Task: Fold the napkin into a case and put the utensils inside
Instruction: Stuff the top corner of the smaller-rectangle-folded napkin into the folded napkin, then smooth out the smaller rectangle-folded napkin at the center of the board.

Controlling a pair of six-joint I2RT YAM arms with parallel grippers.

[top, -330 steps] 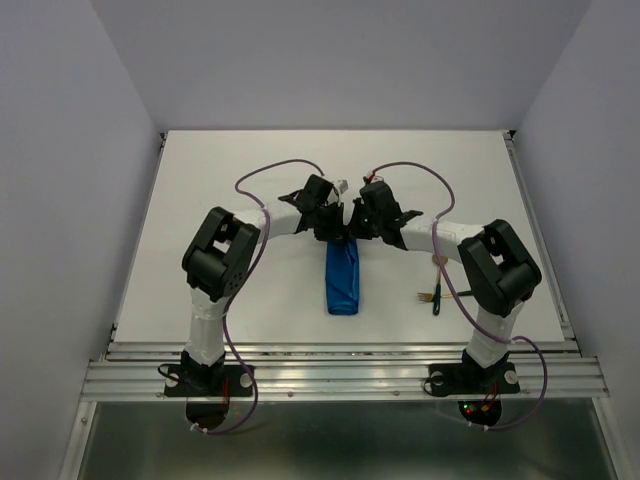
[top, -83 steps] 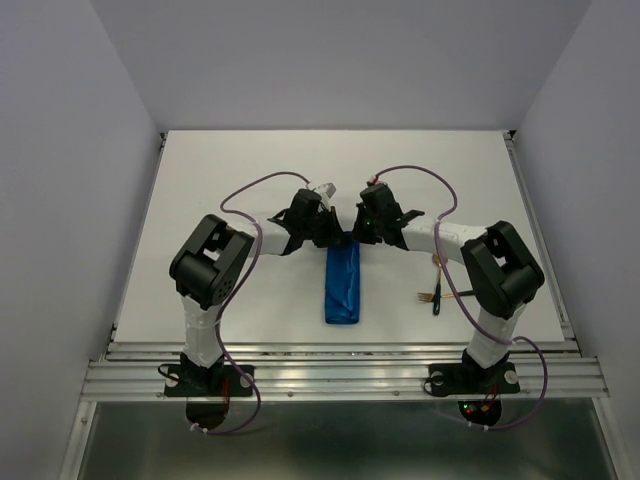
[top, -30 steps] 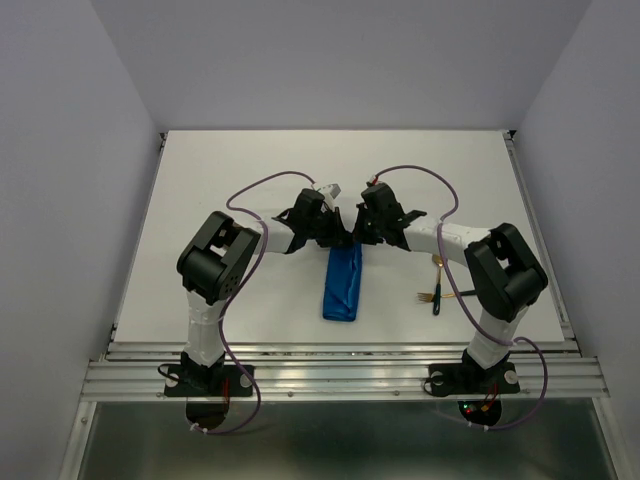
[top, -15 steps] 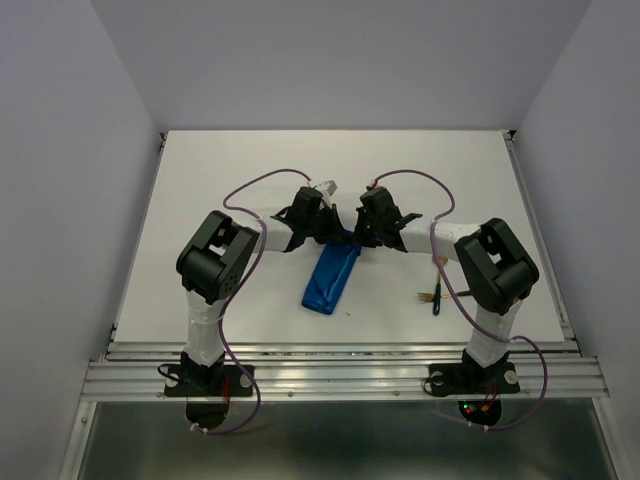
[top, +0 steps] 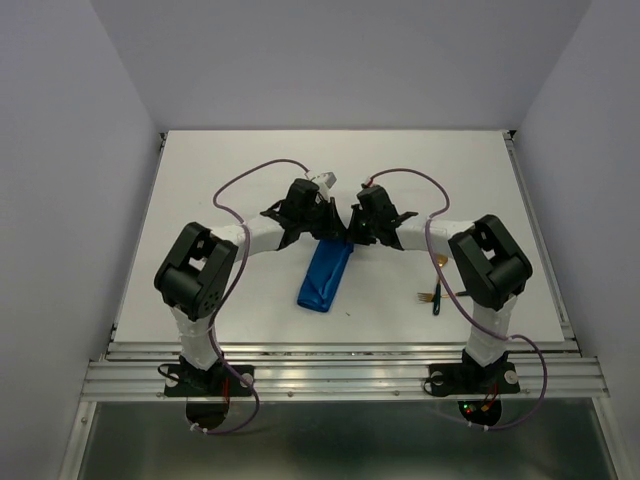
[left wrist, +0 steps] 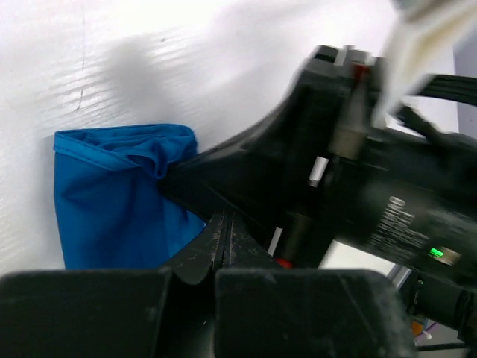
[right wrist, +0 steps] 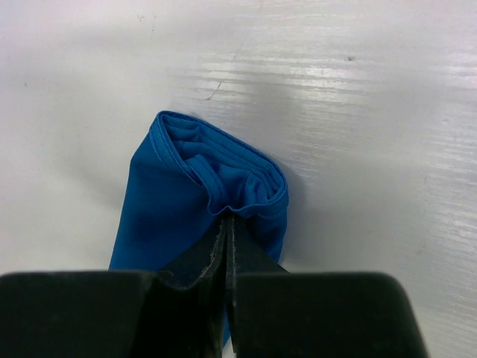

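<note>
So the napkin (top: 324,280) is already folded into a long narrow case. It's lying flat on the white table (top: 230,170) roughly in the middle, tilted, with its near end swinging toward the left arm and its far end tucked right under both hands.

The right hand (right wrist: 226,224) is coming in from the right, fingers pressed together and pinching the cloth at the far, open end. In the right wrist view the tips are biting into the bunched inner layers at the mouth, and the rest of the case is running back underneath the hand.

The left hand (left wrist: 225,231) is coming in from the left and meeting the right one at that same end. Its fingers are pressed together too. In its own camera the blue cloth is sitting just to the left of the tips, and the other hand's black body is filling the space right in front. I honestly can't tell whether any cloth is caught between them.

Count: one napkin, two hands on it or next to it, two utensils. The fork (top: 430,298) is lying on the table well off to the right of the case, beside the right arm. The spoon (top: 439,262) is just beyond it, mostly in view, its gold bowl and dark handle showing. Neither hand is touching either utensil.
</note>
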